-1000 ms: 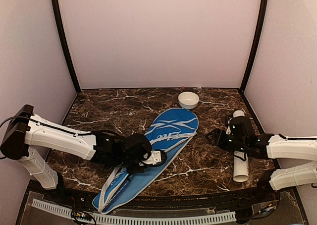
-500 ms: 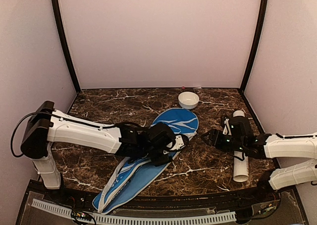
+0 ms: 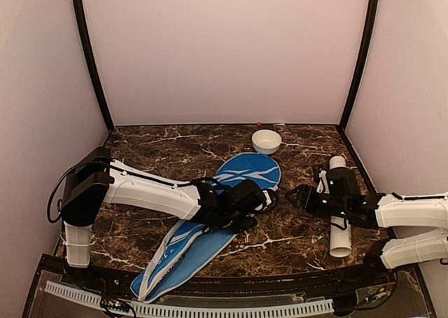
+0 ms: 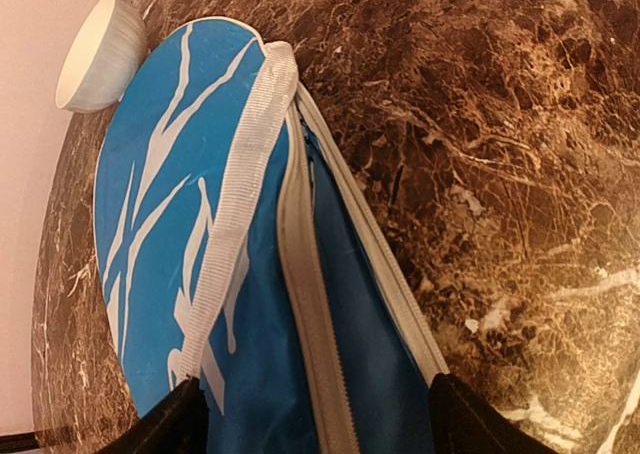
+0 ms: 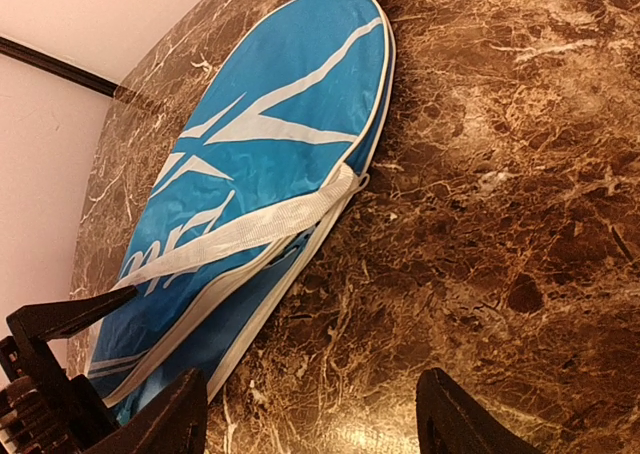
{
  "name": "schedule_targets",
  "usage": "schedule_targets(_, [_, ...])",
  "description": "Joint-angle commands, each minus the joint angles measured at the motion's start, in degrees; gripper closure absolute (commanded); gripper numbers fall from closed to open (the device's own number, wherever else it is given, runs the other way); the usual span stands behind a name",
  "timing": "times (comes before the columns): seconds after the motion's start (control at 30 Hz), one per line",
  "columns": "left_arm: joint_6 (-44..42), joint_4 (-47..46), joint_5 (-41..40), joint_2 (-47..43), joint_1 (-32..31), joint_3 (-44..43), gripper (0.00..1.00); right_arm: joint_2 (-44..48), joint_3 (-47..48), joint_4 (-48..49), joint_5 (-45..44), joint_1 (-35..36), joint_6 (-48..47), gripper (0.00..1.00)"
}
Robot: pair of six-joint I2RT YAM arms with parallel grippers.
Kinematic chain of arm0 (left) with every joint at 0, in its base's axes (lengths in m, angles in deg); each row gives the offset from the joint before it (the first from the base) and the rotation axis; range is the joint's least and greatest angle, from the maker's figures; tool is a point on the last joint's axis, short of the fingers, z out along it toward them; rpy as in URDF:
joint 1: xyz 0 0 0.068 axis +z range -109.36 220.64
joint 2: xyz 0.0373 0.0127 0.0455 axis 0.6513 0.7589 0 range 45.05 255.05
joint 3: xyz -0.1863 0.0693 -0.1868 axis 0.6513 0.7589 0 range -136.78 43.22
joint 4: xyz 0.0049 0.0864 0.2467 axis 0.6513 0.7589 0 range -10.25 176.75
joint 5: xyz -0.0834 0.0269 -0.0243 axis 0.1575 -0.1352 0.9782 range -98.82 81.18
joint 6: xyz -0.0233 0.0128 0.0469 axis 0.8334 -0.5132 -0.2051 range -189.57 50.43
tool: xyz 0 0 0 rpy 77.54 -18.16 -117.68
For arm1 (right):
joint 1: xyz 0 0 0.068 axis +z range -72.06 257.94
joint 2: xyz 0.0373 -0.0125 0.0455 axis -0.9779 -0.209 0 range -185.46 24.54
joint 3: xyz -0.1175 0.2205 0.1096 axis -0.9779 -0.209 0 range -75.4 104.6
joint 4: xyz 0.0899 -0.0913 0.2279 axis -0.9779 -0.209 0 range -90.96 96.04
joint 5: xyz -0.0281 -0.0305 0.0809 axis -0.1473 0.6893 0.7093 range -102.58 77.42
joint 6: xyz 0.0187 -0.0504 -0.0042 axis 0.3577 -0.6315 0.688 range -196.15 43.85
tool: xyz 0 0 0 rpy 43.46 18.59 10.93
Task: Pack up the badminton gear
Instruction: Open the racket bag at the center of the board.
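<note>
The long blue racket cover (image 3: 210,223) with white trim lies slantwise on the marble table, its wide head toward the back. Its white strap (image 4: 240,204) and zipper (image 4: 315,314) show in the left wrist view. My left gripper (image 3: 264,200) is open over the cover's right edge near the head; its fingertips (image 4: 178,422) straddle the zipper seam without clamping it. My right gripper (image 3: 293,195) stands open just right of the cover (image 5: 250,174), over bare marble, with nothing between its fingers. The long white tube (image 3: 340,216) lies under my right arm.
A small white bowl (image 3: 267,141) sits at the back behind the cover's head and shows in the left wrist view (image 4: 100,52). The two grippers face each other closely. Walls enclose the table (image 3: 140,157) on three sides.
My left arm has reached right along the cover's edge toward its head, and its gripper has gone from nearly shut to open. The right arm has barely moved.
</note>
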Motion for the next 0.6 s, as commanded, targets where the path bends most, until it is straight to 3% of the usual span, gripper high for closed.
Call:
schedule_targets(0.0, [1.3, -0.3, -3.2, 0.8, 0.7, -1.8, 0.22, 0.8, -1.4, 3.6, 0.8, -0.2, 1.1, 0.28])
schedule_targets(0.07, [1.4, -0.1, -3.5, 1.1, 0.8, -1.7, 0.3, 1.1, -1.9, 3.8, 0.8, -0.2, 1.5, 0.29])
schedule_targets(0.17, [1.7, 0.0, -3.3, 1.3, 0.8, -1.5, 0.58, 1.6, -2.3, 3.8, 0.6, -0.2, 1.7, 0.29])
schedule_targets(0.33, [2.5, 0.8, -2.8, 0.8, 0.9, -2.1, 0.92, 2.2, -1.8, 3.1, 0.6, -0.2, 1.0, 0.29])
schedule_targets(0.4, [2.6, 1.4, -2.1, -0.2, 1.0, -2.4, 1.0, 2.5, -1.5, 2.8, 0.9, -0.2, 0.2, 0.29])
schedule_targets(0.57, [4.0, 3.1, 1.7, -5.7, 2.6, -2.1, 1.0, 5.5, -1.3, 3.3, 2.9, -0.2, -2.8, 0.28])
